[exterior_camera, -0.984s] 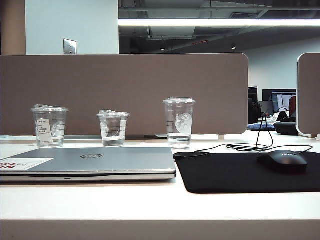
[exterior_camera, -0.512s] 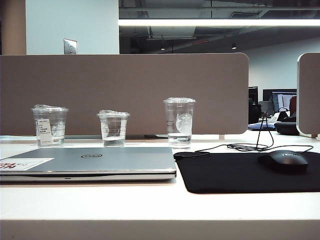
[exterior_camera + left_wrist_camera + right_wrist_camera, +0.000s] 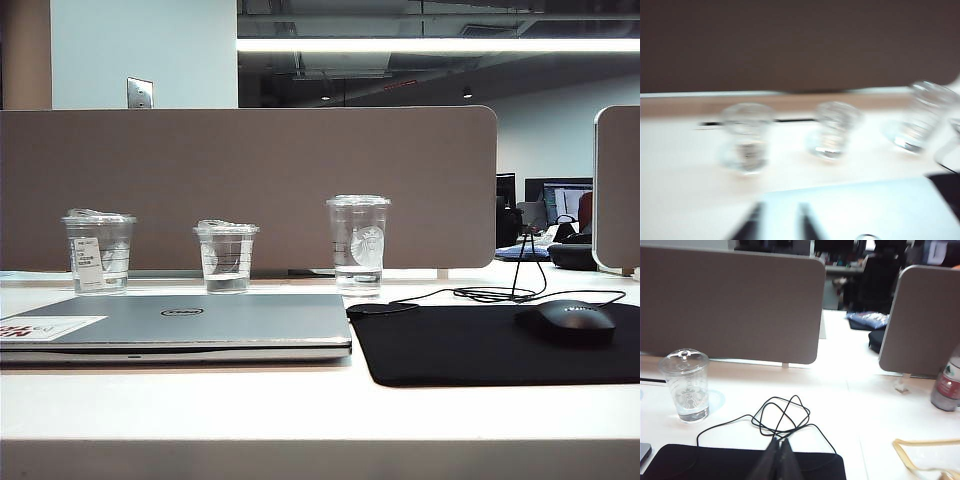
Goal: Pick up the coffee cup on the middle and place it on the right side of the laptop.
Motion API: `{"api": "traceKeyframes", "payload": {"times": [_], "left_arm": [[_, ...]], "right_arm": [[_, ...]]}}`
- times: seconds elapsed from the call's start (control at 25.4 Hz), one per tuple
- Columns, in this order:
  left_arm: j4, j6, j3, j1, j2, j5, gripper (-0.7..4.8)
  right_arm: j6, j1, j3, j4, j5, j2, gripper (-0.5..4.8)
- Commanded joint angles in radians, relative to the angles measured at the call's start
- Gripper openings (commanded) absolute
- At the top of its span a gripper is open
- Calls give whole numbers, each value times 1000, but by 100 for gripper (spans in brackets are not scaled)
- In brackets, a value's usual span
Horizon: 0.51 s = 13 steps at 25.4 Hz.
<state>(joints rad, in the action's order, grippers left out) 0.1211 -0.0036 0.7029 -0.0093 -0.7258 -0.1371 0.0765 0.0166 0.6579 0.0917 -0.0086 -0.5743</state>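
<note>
I see nothing done yet: the coffee cup (image 3: 227, 257) stands untouched on the surface behind the laptop (image 3: 185, 325), between two other cups. My left tool (image 3: 780, 222) hovers over the laptop, slightly parted and empty; my right tool (image 3: 779, 460), pressed closed, holds nothing.

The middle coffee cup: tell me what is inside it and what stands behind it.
The coffee cup holds some clear liquid under its clear lid. A grey partition stands behind it, hiding whatever lies beyond.
</note>
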Motion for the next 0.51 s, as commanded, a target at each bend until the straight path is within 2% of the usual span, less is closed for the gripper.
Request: {"api": "traceKeyframes", "payload": {"times": [0.04, 0.08, 0.12, 0.16, 0.35, 0.43, 0.51], "left_arm": [[-53, 3, 74, -14, -130, -116, 308], [-68, 3, 87, -28, -161, -117, 333], [-98, 4, 118, -61, -237, -111, 439], [-119, 4, 139, -84, -296, -111, 479], [-209, 14, 168, -147, -453, -110, 479], [-355, 14, 167, -161, -592, -107, 479], [-432, 11, 169, -162, -669, -106, 479]], "right_arm": [[6, -2, 84, -18, -89, -113, -5], [6, -3, 106, -19, -112, -147, -5], [6, -4, 154, -13, -149, -217, -5], [6, -11, 193, -14, -154, -281, -5], [6, -37, 299, -14, -159, -433, -5], [6, -53, 355, -20, -196, -509, -5], [6, -64, 372, -32, -196, -541, -5]]}}
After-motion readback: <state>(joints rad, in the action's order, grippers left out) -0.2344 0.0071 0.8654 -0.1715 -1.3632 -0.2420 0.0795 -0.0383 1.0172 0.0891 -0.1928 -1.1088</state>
